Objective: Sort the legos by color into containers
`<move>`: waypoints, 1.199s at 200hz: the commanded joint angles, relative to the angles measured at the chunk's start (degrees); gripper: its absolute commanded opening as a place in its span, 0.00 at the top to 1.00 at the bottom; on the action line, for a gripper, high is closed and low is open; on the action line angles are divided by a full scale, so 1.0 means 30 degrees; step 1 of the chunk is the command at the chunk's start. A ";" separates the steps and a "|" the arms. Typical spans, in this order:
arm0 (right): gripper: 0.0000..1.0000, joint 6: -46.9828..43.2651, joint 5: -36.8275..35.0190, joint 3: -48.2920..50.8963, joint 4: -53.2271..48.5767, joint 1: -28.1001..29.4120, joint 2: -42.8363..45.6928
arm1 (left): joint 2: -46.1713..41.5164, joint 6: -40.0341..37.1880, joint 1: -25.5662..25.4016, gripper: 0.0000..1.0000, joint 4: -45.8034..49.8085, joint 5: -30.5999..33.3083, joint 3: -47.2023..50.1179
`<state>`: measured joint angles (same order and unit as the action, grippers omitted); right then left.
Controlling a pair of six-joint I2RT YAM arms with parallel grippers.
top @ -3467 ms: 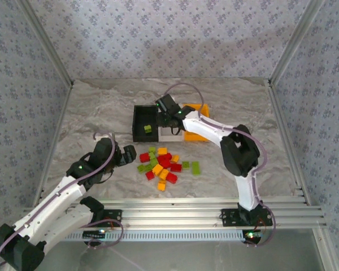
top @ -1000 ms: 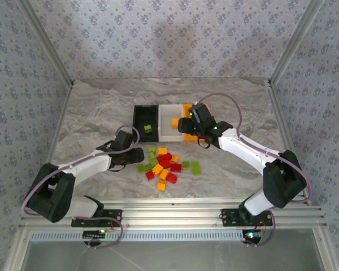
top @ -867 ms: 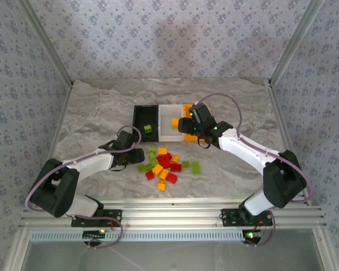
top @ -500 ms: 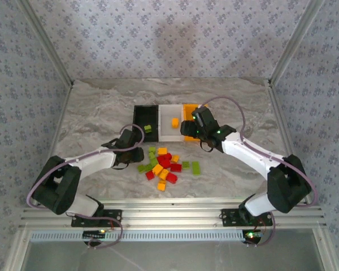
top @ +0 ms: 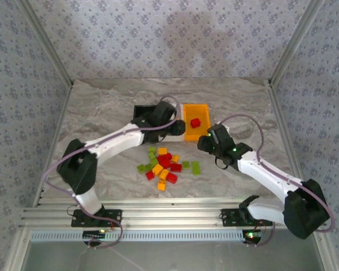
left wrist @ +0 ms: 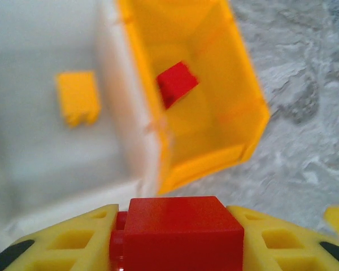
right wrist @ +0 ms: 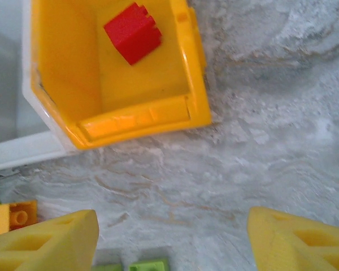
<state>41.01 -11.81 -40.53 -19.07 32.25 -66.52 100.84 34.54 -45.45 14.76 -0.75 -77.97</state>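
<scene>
My left gripper (left wrist: 178, 237) is shut on a red lego (left wrist: 178, 226) and hangs between the white bin (left wrist: 39, 141) and the orange bin (left wrist: 237, 118). One red lego (left wrist: 177, 83) lies in the orange bin and an orange-yellow one (left wrist: 78, 97) in the white bin. In the top view the left gripper (top: 172, 128) reaches over the row of containers, and the black bin (top: 140, 111) is partly hidden behind its arm. My right gripper (top: 203, 143) stands open over bare table in front of the orange bin (top: 196, 134). Several legos (top: 164, 164) are piled in the middle.
In the right wrist view, lime green legos (right wrist: 150, 264) and an orange-yellow one (right wrist: 11, 217) lie at the lower left, just short of the open fingers (right wrist: 51, 240). Patterned walls with metal rails (top: 282, 130) enclose the marble table.
The left gripper shut on a red lego at the pile and carried it up to the bins. The right gripper drew back from over the orange bin toward the near right.
</scene>
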 commanded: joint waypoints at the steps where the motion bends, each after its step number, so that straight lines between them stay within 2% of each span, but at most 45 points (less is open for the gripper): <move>1: 0.28 0.0608 -0.0588 0.0674 -0.1123 -0.0060 0.0886 | 0.2319 -0.0754 -0.0117 0.60 0.0362 -0.0935 -0.3029; 55: 0.28 0.0769 -0.0662 0.1176 -0.1665 -0.0064 0.1694 | 0.7614 -0.1230 -0.0069 0.59 0.1936 -0.1185 -0.9316; 65: 0.28 0.0758 -0.0662 0.1144 -0.1694 -0.0078 0.1693 | 0.8226 -0.1263 -0.0058 0.55 0.2274 -0.1184 -1.0183; 92: 0.27 0.0745 -0.0603 0.1076 -0.1695 -0.0042 0.1725 | 0.8918 -0.1245 -0.0025 0.34 0.2696 -0.1155 -1.1781; 129: 0.27 0.0674 -0.0503 0.0967 -0.1764 -0.0053 0.1655 | 0.7838 -0.1178 -0.0045 0.26 0.2644 -0.1239 -1.1852; 140: 0.27 0.0641 -0.0388 0.0950 -0.1716 -0.0049 0.1662 | 0.7017 -0.1123 -0.0040 0.23 0.2292 -0.1326 -1.1369; 189: 0.26 0.0344 0.0321 0.0980 -0.1685 0.0221 0.1589 | 0.0864 -0.0482 -0.0084 0.07 -0.0422 -0.1409 -0.4428; 191: 0.25 0.0335 0.0368 0.0989 -0.1674 0.0240 0.1581 | 0.0539 -0.0473 -0.0084 0.03 -0.0493 -0.1379 -0.4077; 195: 0.25 0.0305 0.0413 0.0992 -0.1713 0.0264 0.1560 | -0.0075 -0.0445 -0.0113 0.01 -0.0593 -0.1325 -0.3372; 240: 0.24 0.0172 0.1086 0.1156 -0.1534 0.1165 0.0698 | -0.7851 0.0415 -0.0260 0.01 -0.0738 0.0747 0.5579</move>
<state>42.19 -10.28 -37.65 -22.52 34.15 -62.65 86.54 33.91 -45.78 12.49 -2.83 -71.83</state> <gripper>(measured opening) 0.754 0.993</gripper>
